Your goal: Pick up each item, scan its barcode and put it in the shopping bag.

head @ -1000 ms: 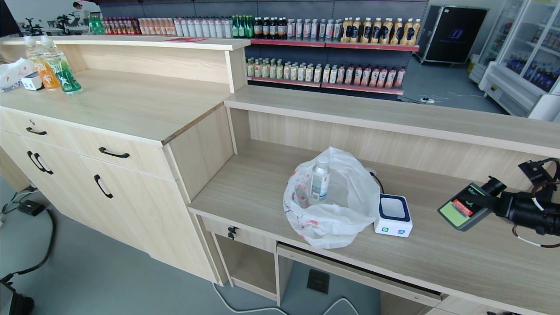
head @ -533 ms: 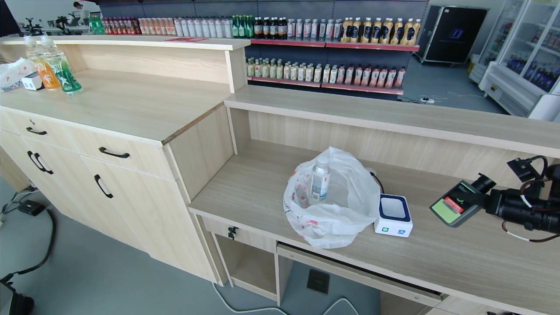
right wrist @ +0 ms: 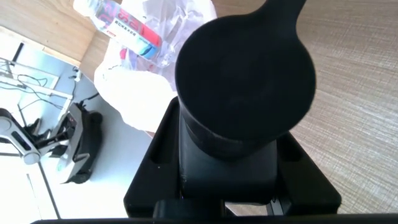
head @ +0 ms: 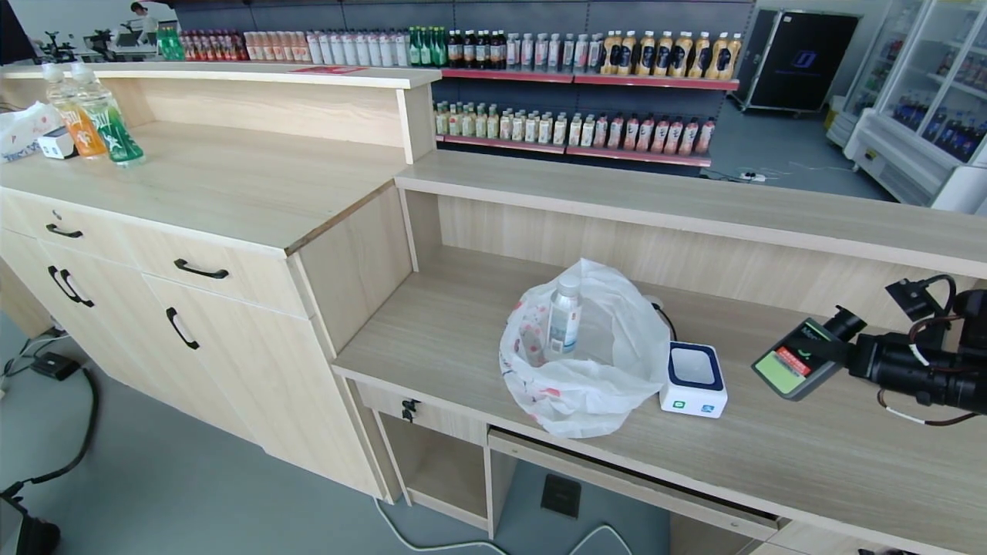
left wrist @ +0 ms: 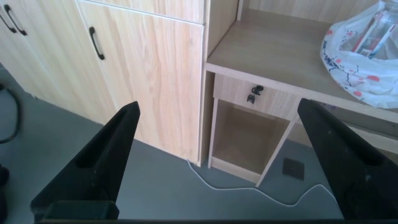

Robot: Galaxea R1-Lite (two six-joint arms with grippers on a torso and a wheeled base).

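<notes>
A white shopping bag [head: 586, 362] stands open on the lower counter [head: 432, 331] with a clear bottle [head: 564, 317] upright inside it. A small white scanner [head: 693, 378] sits just right of the bag. My right gripper [head: 837, 347] hovers to the right of the scanner, shut on a green and black pump bottle with a red label, tilted above the wood. In the right wrist view the pump bottle is a dark shape with the bag [right wrist: 155, 74] and bottle [right wrist: 118, 22] beyond it. My left gripper [left wrist: 217, 162] hangs open, high in front of the cabinet.
Two drink bottles [head: 96, 116] and a small white box [head: 55, 143] stand on the higher counter at the far left. A raised ledge [head: 694, 200] runs behind the lower counter. Shelves of drinks [head: 570, 127] line the back. Cables [head: 69, 455] lie on the floor.
My right gripper has carried the green and black pump bottle leftward, closer to the scanner. The bag, clear bottle and scanner have stayed put.
</notes>
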